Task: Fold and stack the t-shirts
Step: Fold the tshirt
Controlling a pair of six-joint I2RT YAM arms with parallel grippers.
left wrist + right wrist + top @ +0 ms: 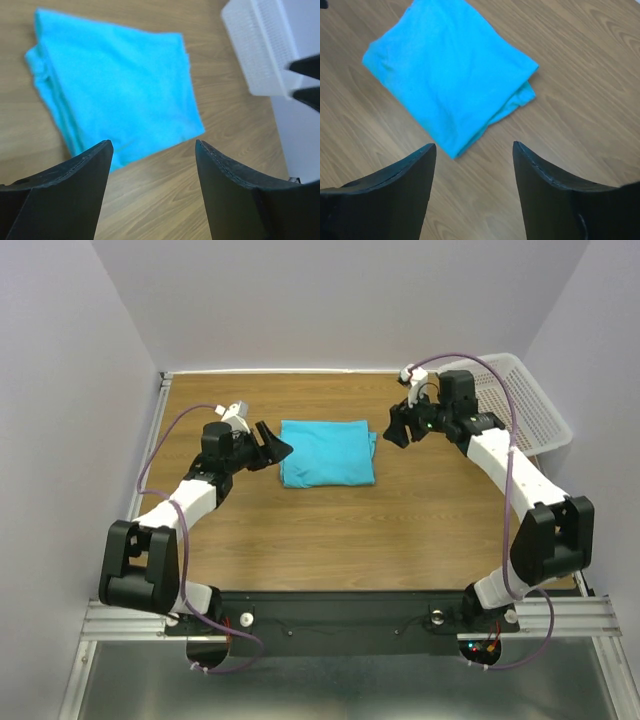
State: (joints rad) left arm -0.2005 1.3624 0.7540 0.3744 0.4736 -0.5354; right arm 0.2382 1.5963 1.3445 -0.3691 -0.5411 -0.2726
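Note:
A turquoise-blue t-shirt [327, 452] lies folded into a rectangle on the wooden table, in the middle toward the back. It shows again in the left wrist view [117, 87] and the right wrist view [452, 75]. My left gripper [278, 449] hovers just off the t-shirt's left edge, open, with only bare wood between its fingers [154, 147]. My right gripper [398, 427] sits a little off the t-shirt's right edge, open and holding nothing [474, 146].
A white perforated basket [525, 400] stands at the back right corner, behind the right arm, and also appears in the left wrist view [257, 45]. Grey walls close in the table on the left, back and right.

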